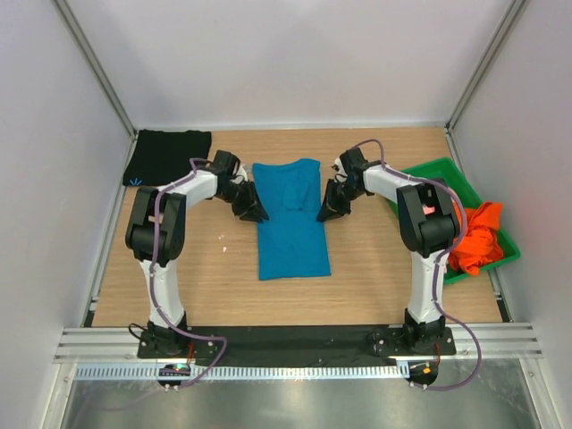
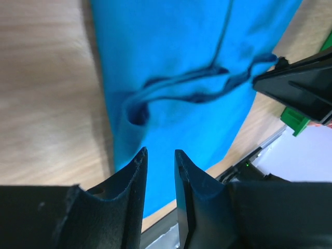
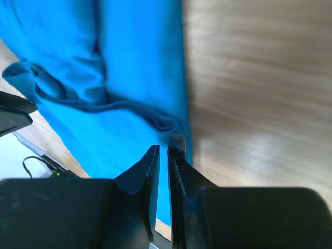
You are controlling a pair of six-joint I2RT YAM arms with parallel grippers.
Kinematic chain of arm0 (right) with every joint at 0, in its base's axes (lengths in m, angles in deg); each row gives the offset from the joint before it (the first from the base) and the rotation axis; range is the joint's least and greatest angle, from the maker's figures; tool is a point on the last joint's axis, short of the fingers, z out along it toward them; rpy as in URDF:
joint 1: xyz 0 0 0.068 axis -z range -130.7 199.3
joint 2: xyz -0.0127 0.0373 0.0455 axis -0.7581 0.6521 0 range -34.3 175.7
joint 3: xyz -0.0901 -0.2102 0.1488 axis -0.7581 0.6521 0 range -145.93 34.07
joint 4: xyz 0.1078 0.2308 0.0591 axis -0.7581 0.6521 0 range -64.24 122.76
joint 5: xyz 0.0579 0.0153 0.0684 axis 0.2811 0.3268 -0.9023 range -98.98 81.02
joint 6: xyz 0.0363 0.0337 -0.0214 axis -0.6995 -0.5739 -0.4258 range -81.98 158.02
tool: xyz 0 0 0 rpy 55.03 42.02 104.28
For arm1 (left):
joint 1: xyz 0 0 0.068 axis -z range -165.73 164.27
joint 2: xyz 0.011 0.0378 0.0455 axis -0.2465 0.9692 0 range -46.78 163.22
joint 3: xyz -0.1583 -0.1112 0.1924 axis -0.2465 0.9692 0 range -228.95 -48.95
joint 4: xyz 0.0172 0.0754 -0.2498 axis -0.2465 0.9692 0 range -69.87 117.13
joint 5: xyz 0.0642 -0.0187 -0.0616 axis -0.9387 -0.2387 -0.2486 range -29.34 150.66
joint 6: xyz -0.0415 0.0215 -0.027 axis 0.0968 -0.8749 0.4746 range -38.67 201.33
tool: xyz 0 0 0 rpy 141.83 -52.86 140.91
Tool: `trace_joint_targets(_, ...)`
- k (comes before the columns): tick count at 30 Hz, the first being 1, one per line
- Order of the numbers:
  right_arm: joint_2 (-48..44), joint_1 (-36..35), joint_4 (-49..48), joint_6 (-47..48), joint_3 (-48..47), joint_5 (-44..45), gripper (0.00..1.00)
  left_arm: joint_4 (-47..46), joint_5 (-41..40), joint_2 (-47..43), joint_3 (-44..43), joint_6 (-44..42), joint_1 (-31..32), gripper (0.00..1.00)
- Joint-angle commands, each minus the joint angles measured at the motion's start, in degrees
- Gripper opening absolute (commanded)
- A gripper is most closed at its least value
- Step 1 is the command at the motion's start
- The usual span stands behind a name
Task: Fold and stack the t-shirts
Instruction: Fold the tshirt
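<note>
The left gripper sits low at the left edge of the teal t-shirt, and in its wrist view its fingers stand a little apart, with blue cloth showing through the gap and nothing visibly pinched between them. The right gripper mirrors it at the shirt's right edge; its jaws are almost together, only a thin blue slit between them, and whether they have hold of the hem there I cannot tell. The teal t-shirt lies flat in the middle of the wooden table, a long narrow shape with its hem toward the arm bases and its other end away from them. Both wrist cameras show a rumpled ridge of folded cloth running across it between the two grippers. Farther out on the right, a green tray rests near the table's edge, and an orange t-shirt is bunched in it, spilling over its near side. At the far left corner a black t-shirt lies folded flat, well apart from the teal one, a small light-blue mark on its near left corner
</note>
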Motion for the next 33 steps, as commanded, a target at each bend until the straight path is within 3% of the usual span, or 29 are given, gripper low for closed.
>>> trace_joint_targets(1,0.7,2.5,-3.1,0.2,-2.5,-3.1,0.19,1.5,-0.4,2.0,-2.2,-2.8,-1.4,0.28)
trace_joint_targets(11,4.9,4.7,1.1,2.9,-6.5,-4.3,0.2,3.9,-0.6,8.4,-8.5,-8.0,-1.7,0.27)
trace_joint_targets(19,-4.2,4.7,9.7,6.3,-8.0,0.5,0.26,7.6,-1.3,-4.0,-9.6,-8.2,-1.5,0.38)
trace_joint_targets(23,-11.1,3.4,9.0,6.4,-2.3,-3.5,0.27,6.4,2.3,-11.4,-4.4,-5.4,-0.2,0.38)
trace_joint_targets(27,-14.9,-1.1,5.1,4.8,4.4,-13.8,0.25,-3.0,6.8,-16.9,5.8,2.0,4.4,0.32)
trace_joint_targets(33,-14.9,-8.7,-7.5,-0.9,15.0,-20.4,0.11,-10.2,6.5,-18.9,18.3,7.8,8.0,0.24)
